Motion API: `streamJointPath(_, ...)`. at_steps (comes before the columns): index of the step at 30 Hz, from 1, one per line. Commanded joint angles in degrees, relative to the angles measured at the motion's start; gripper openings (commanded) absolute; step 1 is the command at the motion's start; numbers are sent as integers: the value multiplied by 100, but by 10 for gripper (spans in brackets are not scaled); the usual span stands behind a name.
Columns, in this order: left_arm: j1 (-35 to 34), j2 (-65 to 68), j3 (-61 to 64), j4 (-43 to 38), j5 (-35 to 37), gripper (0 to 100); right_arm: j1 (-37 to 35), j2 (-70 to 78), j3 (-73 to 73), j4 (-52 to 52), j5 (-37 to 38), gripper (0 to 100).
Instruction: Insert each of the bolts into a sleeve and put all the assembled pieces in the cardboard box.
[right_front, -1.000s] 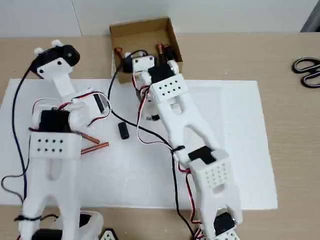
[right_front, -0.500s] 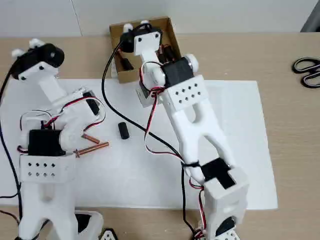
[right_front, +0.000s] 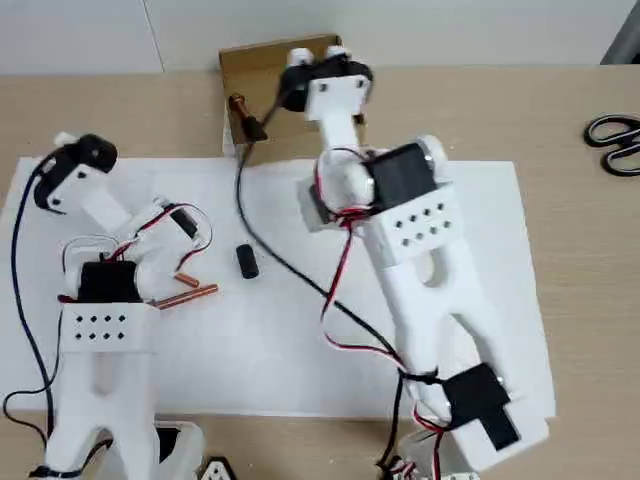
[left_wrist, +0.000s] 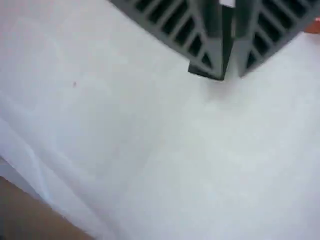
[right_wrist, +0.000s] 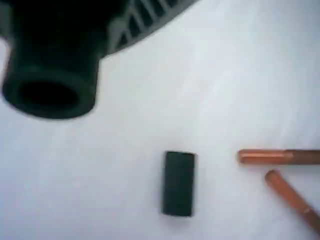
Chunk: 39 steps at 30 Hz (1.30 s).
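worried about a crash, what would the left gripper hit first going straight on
Likely the loose black sleeve: the left gripper, jaws shut, points at it; depth is unclear.

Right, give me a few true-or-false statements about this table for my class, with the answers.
1. Two bolts lie on the white paper. True.
2. The loose sleeve touches the bolts. False: it lies apart from them.
3. The left gripper is shut and empty. True.
4. The right gripper is empty. False: it holds a sleeve.
5. The scissors lie on the paper. False: they lie on the bare table.
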Motion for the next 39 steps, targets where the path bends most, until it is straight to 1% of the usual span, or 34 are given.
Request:
streamJointPath(1,-53,-141,224,-431,167,13,426,-312,35,48,-299,3)
streamJointPath(6,-413,-97,611,-835,-141,11,848,-277,44,48,-536,3)
streamJointPath(10,-624,167,848,-958,-448,11,884,-215,44,57,-536,3)
streamJointPath(12,-756,343,848,-976,-527,11,875,-163,53,57,-536,3)
streamJointPath(17,-1073,651,848,-1336,-624,11,875,-22,53,57,-536,3)
streamJointPath(28,-1090,1336,848,-1398,-686,17,848,400,53,40,-545,3)
streamJointPath(30,-1099,1407,848,-1398,-668,47,848,435,53,40,-545,3)
streamJointPath(35,-1099,1451,866,-1398,-580,175,848,435,53,40,-545,3)
streamJointPath(39,-1169,1468,857,-1398,-378,191,848,444,53,31,-545,3)
